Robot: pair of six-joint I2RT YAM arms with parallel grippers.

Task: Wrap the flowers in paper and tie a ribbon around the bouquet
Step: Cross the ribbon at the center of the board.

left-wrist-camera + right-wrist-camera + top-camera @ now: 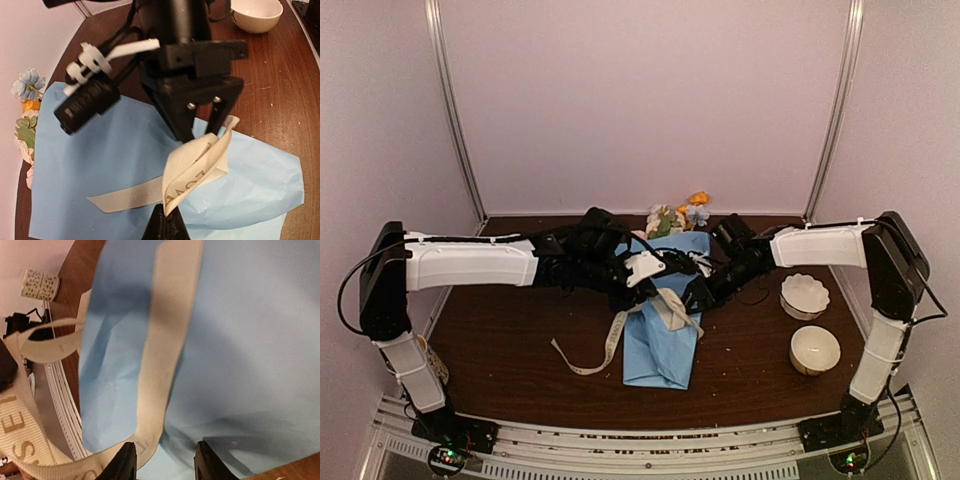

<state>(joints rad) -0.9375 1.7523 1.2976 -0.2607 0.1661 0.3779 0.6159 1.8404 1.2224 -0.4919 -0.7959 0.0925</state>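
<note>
The bouquet (665,330), blue paper rolled round the flowers (680,213), lies in the middle of the tabletop (510,340), blooms poking out at its far end. The ribbon (192,175) is draped across the paper, one end trailing onto the wood at the left, and a folded loop of it is pinched between the left fingers (165,231), pressed together on it. The right fingers (123,462) stand apart just over the paper, the ribbon passing beside them, clamped on nothing.
</note>
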